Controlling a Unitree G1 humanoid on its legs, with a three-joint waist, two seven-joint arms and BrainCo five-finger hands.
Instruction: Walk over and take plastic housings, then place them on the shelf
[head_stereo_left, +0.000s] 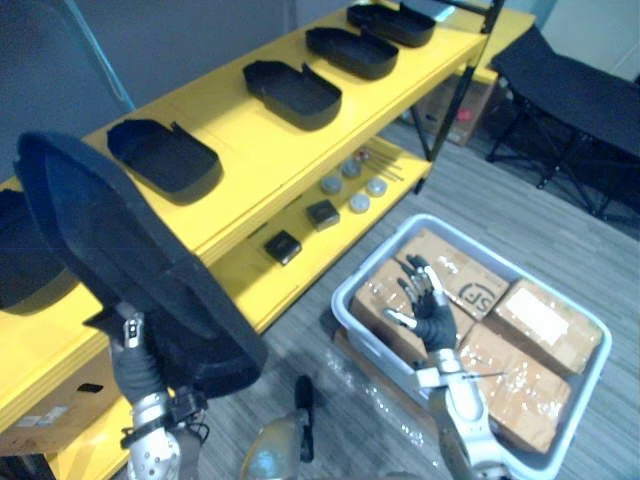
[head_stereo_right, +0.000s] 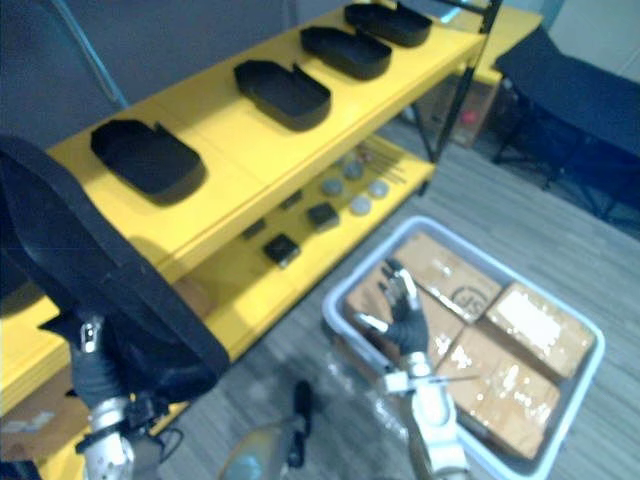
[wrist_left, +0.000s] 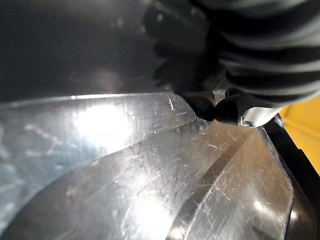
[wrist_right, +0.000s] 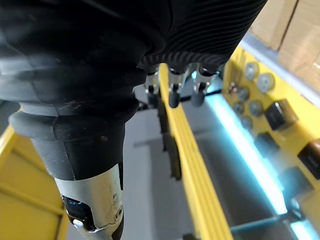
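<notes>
Robot's left hand (head_stereo_left: 132, 350) had a grip on a black housing (head_stereo_left: 120, 250). The fingers were mostly tucked behind the part, but in the left wrist view a dark fingertip (wrist_left: 232, 109) was pressed right on its shiny, scratched inner face, so the hand was clamped on the edge. The part itself was a big, shallow, tray-like shell, matte black outside, with a rounded outline and a raised rim. It was held up on edge, tilted, just in front of the near end of the yellow shelf (head_stereo_left: 250, 150) and overlapping its front lip.

Four more shells of the same kind lay flat in a row along the top board, from the nearest laid housing (head_stereo_left: 165, 155) to the farthest laid housing (head_stereo_left: 392, 22), each apart from the next with bare yellow between them. Another dark shell (head_stereo_left: 25, 265) sat at the near end, half hidden behind the held one. There was bare board between that one and the nearest laid housing.

The lower board (head_stereo_left: 300, 275) carried small black blocks (head_stereo_left: 283, 246) and round discs (head_stereo_left: 359, 203).

The right hand (head_stereo_left: 428, 305) was empty, fingers spread loosely, hovering over a grey crate (head_stereo_left: 343, 310) of cardboard boxes (head_stereo_left: 540, 320) on the floor, just beside the shelf's front.
</notes>
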